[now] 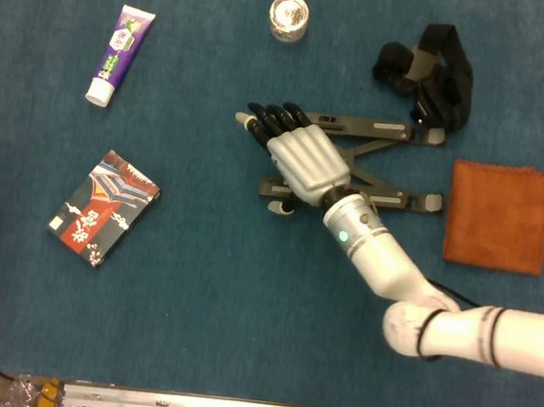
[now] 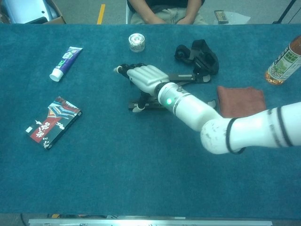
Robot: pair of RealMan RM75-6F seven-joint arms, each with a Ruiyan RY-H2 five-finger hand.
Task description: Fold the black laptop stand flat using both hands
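Your right hand [image 1: 301, 160] lies on one black laptop stand [image 1: 393, 131], fingers together; whether it grips, you cannot tell. Only the chest view shows a seated person [image 2: 164, 10].

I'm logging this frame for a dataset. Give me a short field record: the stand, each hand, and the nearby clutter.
stand: black laptop stand, lying on the table, legs still spread apart
right hand: right hand rests on the stand's left end, fingers extended
left hand: barely visible at the head view's left edge, touching nothing
right of stand: orange cloth
behind stand: black strap
left side: toothpaste tube, patterned box
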